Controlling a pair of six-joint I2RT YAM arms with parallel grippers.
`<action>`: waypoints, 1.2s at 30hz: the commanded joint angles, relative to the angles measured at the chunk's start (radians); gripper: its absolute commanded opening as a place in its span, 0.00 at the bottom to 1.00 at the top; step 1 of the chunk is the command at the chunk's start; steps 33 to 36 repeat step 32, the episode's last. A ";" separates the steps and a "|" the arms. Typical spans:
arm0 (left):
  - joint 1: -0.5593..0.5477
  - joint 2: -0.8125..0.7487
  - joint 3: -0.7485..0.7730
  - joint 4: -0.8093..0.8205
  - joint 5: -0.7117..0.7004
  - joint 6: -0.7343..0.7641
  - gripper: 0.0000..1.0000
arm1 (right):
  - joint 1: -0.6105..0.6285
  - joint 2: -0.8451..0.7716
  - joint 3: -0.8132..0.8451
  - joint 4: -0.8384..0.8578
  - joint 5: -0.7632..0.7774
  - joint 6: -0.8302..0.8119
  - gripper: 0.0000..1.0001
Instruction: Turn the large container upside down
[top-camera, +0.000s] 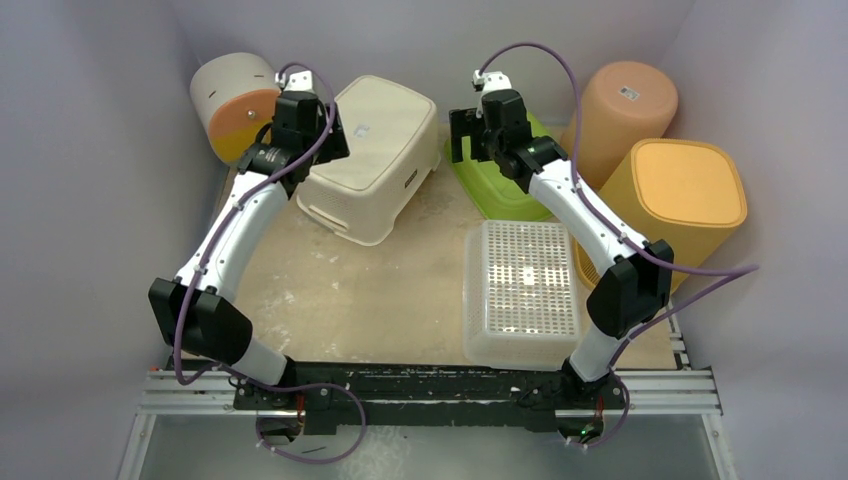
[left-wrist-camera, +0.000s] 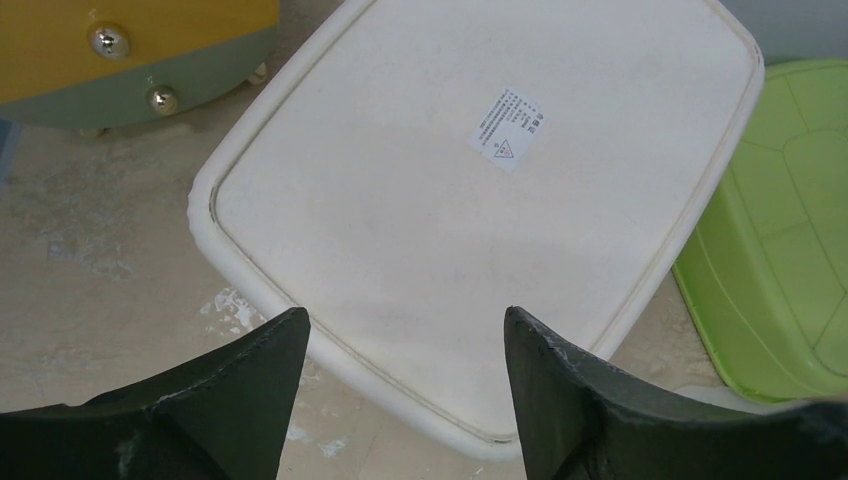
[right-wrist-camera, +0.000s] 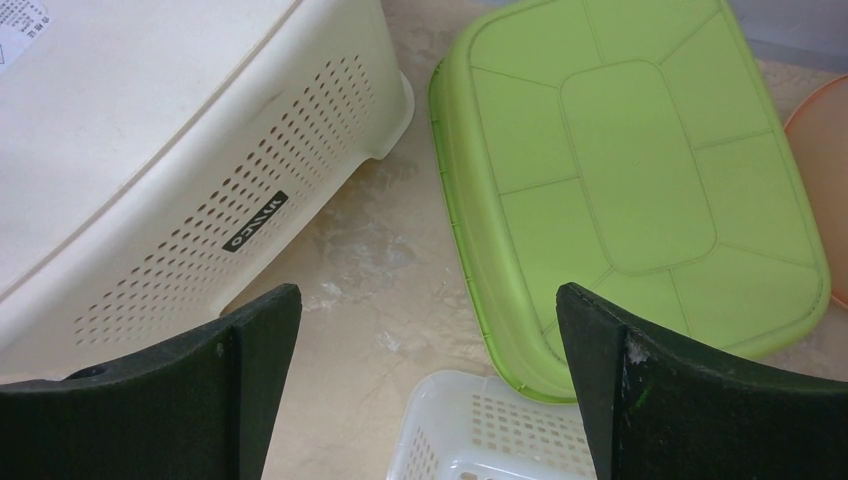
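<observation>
The large cream container (top-camera: 375, 140) with perforated sides stands bottom up on the table at the back left of centre. Its flat base with a small white sticker faces up in the left wrist view (left-wrist-camera: 480, 220). My left gripper (top-camera: 325, 140) is open and empty, hovering over the container's near left corner (left-wrist-camera: 405, 325) without touching it. My right gripper (top-camera: 462, 135) is open and empty above the bare strip of table (right-wrist-camera: 428, 300) between the cream container (right-wrist-camera: 150, 170) and a green tub (right-wrist-camera: 620, 170).
The green tub (top-camera: 490, 185) lies bottom up right of the cream container. A white perforated basket (top-camera: 522, 290) sits bottom up at the front right. A tan drum (top-camera: 235, 100) lies at the back left. A salmon bin (top-camera: 620, 110) and a yellow bin (top-camera: 685, 200) stand at the right.
</observation>
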 joint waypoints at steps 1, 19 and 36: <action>0.001 -0.034 -0.015 0.040 -0.011 0.032 0.69 | 0.002 -0.049 0.000 0.033 0.023 0.014 1.00; 0.002 -0.053 -0.037 0.050 0.002 0.040 0.70 | 0.002 -0.053 -0.003 0.024 0.027 0.010 1.00; 0.000 -0.063 -0.065 0.060 0.013 0.026 0.70 | 0.001 -0.070 -0.026 0.027 0.061 0.006 1.00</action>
